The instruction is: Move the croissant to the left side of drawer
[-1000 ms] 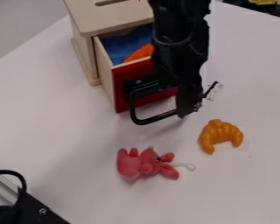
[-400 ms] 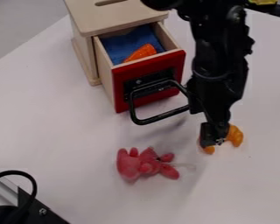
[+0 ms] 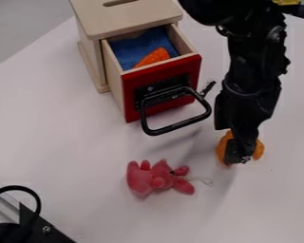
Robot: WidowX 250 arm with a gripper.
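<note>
A black robot gripper (image 3: 242, 153) hangs down from the upper right of the fixed camera's view, directly over a glossy orange toy croissant (image 3: 222, 151) on a white counter (image 3: 65, 142). The croissant lies at and behind the tips of the jaws, not off to one side. Its curved body runs roughly crosswise in the view, one end showing to the left of the jaws and the other to the right, with its middle hidden by them. The jaws are open and do not grip the croissant; whether they touch it, I cannot tell.

To the upper left is a pulled-out wooden drawer with a red front (image 3: 186, 71) and a black metal loop handle (image 3: 176, 126). The croissant rests beyond the handle, on the right-hand side of the drawer. A pink plush toy (image 3: 140, 179) lies to the lower left.

The step in hand seems to be the grasp: the jaws probably need to close across the croissant's middle, then lift it leftward, high enough to pass the handle.
</note>
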